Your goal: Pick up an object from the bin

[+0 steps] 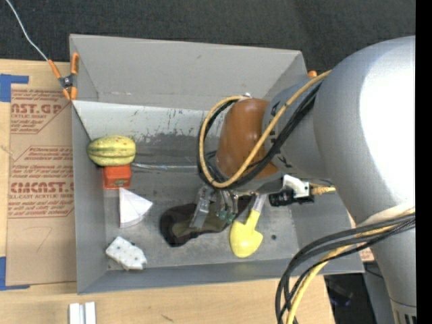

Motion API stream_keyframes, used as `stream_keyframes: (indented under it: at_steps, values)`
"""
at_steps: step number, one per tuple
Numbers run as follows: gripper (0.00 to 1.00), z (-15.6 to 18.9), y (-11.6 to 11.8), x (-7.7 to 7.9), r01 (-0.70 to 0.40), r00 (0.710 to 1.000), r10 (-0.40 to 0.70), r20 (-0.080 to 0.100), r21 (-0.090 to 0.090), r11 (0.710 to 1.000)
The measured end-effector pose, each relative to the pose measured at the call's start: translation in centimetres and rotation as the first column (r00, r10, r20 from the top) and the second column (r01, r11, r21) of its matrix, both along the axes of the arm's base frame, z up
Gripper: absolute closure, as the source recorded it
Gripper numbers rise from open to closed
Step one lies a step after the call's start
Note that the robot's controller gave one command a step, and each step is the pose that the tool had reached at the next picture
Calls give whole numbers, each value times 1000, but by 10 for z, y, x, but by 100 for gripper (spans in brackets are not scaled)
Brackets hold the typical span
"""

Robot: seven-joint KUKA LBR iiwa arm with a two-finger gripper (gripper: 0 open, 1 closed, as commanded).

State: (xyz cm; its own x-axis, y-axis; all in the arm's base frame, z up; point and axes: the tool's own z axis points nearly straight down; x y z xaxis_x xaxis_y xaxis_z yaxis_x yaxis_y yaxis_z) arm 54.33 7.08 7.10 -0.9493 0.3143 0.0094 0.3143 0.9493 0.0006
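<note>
Grey bin (287, 229), floor near the front wall: the gripper (214, 216) is seen lowered at the right end of a dark brown rounded object (175, 227), whose long axis runs leftward from it. A yellow bulb-shaped object (244, 239) is seen just to the right. Whether the gripper is clenched or released cannot be told.

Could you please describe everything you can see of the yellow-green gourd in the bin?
The gourd is oval, pale yellow with green stripes running end to end, and looks like smooth plastic. It lies on its side, long axis across the view, by the bin's left wall near the back of the floor. An orange block sits just below it in the view, apparently touching its lower edge.
</note>
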Motion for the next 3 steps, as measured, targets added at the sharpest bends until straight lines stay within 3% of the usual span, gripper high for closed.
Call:
stream_keyframes:
  at_steps: [3]
  values:
    - [100,0,0,0,0,1000,0,0,-1,1000]
